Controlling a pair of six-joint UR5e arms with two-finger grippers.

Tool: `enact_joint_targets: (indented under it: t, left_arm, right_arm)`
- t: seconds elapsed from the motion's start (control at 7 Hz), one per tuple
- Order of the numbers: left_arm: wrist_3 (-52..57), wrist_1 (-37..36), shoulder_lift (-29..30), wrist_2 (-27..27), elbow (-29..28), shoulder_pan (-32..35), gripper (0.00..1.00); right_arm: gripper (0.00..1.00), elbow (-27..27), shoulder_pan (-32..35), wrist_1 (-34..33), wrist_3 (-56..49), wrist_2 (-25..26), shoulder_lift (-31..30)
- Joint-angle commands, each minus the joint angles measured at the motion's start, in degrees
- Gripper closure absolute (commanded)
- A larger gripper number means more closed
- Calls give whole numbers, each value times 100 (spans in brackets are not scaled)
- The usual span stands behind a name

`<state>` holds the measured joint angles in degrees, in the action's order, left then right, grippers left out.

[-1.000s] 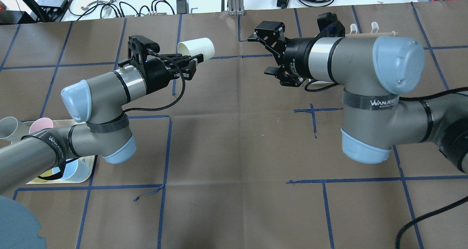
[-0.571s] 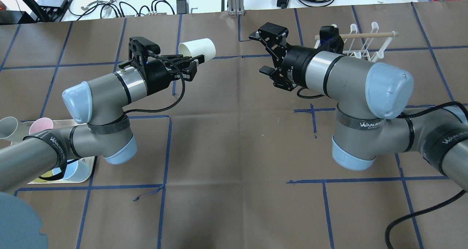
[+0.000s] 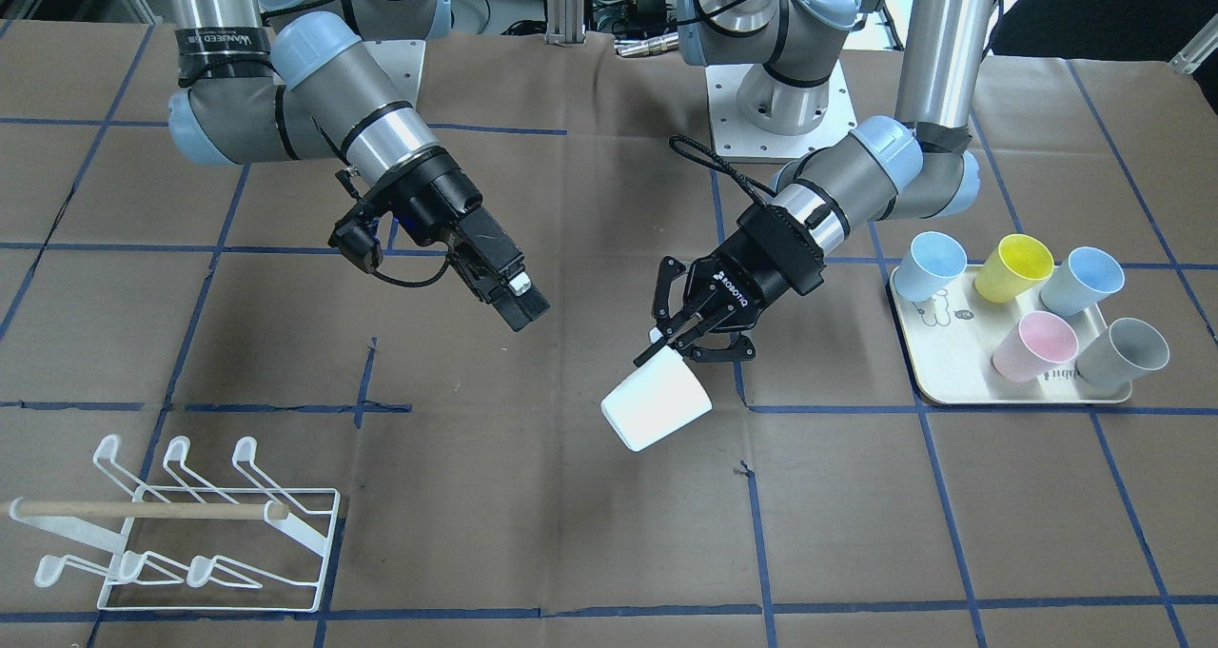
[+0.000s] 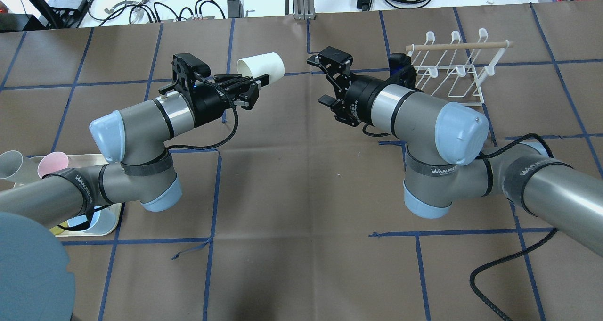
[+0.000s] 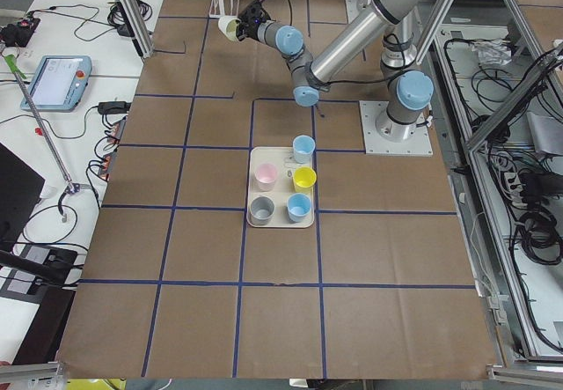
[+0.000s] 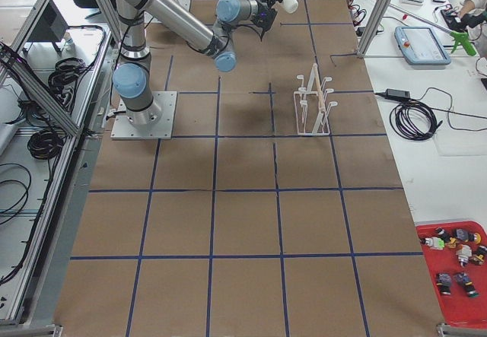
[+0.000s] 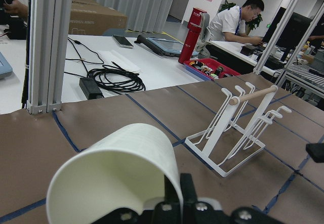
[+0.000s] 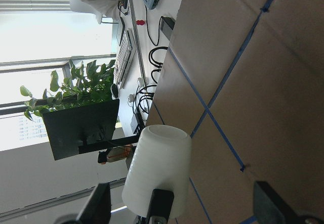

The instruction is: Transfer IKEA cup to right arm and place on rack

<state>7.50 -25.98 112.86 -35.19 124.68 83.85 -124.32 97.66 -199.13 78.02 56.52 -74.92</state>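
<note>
Since the earlier overhead picture the right arm [image 4: 414,123] has swung off the rack [image 4: 452,71], which now shows whole, and the right gripper [image 4: 322,80] has drawn nearer the cup [image 4: 261,67].

Overhead: the cup lies on its side in the air, well apart from the rack, with the right gripper between them. The left gripper [image 4: 256,81] pinches its wall at the mouth, and the closed base points toward the rack. The right gripper's jaws stand wide and empty, near that base but apart from it.

Front-facing: the cup [image 3: 657,402] is plain white, tapered, smooth and without a handle (no print that I can see). It tilts base-down above the table [image 3: 856,534], well apart from the rack.

Side views: the cup is only a pale speck, on the near side of the rack from the left end and beyond the rack from the right end.

Left wrist: the mouth gapes at the camera, gripped at its lower rim. The rack stands beyond, its prongs bare.

Right wrist: the cup's base end sits between the spread fingers [image 8: 98,206], untouched.

By its look, the cup should be light, stiff, thin-walled and slick, so a rim pinch could let it pivot. The free base end looks the best place to clasp, across the body, leaving the mouth clear for a prong.
</note>
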Motion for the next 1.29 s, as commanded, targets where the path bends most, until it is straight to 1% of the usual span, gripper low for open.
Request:
enact_joint_targets:
  t: [0.0,0.14,0.29,0.43,0.57,0.71,0.86,1.14]
  left_arm:
    - [-659,-607,148,91,21,0,100]
    - [-732,-645,148,92,21,0,100]
    - [-845,-645,122,92,21,0,100]
    - [-890,-645,113,92,21,0,100]
    - [-960,-645,104,92,13,0,100]
    - [-978,-654,104,92,13,0,100]
    - [-978,-671,104,92,21,9,100]
    - [-987,-671,104,92,30,18,100]
  right_arm:
    - [0,22,157,-12,2,-36,240]
    - [0,74,157,-21,20,16,250]
    - [2,248,157,-38,124,34,293]
    - [2,442,157,-134,343,226,398]
    - [1,513,174,-622,354,558,564]
    - [1,523,287,-854,363,796,723]
    - [1,584,419,-856,415,999,846]
    - [1,899,630,-865,774,1088,1092]
